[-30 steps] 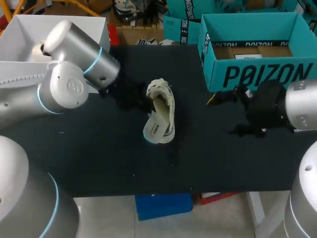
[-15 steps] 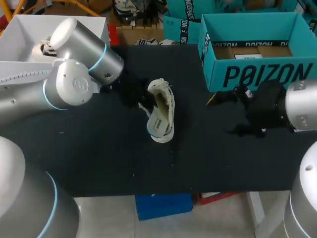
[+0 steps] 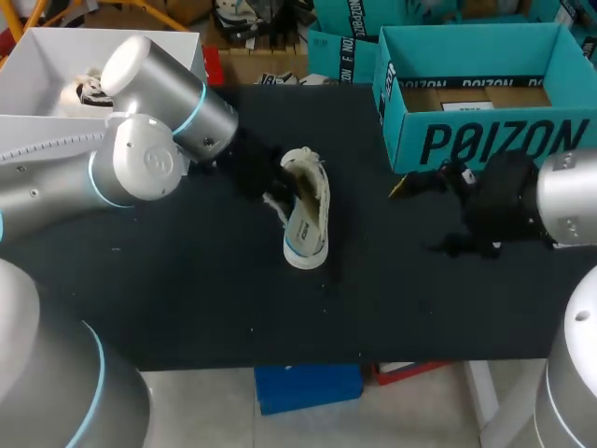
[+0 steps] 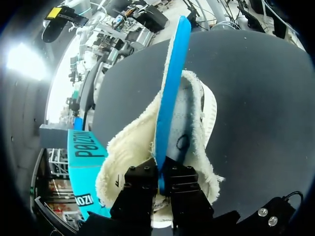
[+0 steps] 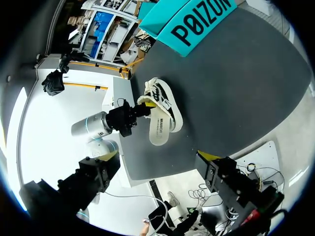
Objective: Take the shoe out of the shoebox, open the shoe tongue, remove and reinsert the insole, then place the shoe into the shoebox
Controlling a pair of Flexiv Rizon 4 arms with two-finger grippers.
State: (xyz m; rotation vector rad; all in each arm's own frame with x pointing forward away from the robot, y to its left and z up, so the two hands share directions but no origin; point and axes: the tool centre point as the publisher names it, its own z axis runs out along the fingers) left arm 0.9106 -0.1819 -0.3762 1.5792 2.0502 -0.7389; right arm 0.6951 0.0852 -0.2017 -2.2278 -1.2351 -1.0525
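**Cream and black shoe and blue insole on a black table**

The shoe (image 3: 308,201) is cream and black, with white markings on its side. The insole (image 4: 172,83) has a bright blue edge and a cream-white face with small dark lettering. The shoebox (image 3: 485,140) is teal, with large black lettering on its walls and a black band along the inside; its floor is brown card with a white label. The table (image 3: 187,299) is matt black. The left arm (image 3: 149,121) and right arm (image 3: 569,196) are silver with light-blue rings at the joints. The left gripper (image 4: 160,184) is black. The right gripper (image 5: 158,155) is black with 2 yellow tips.
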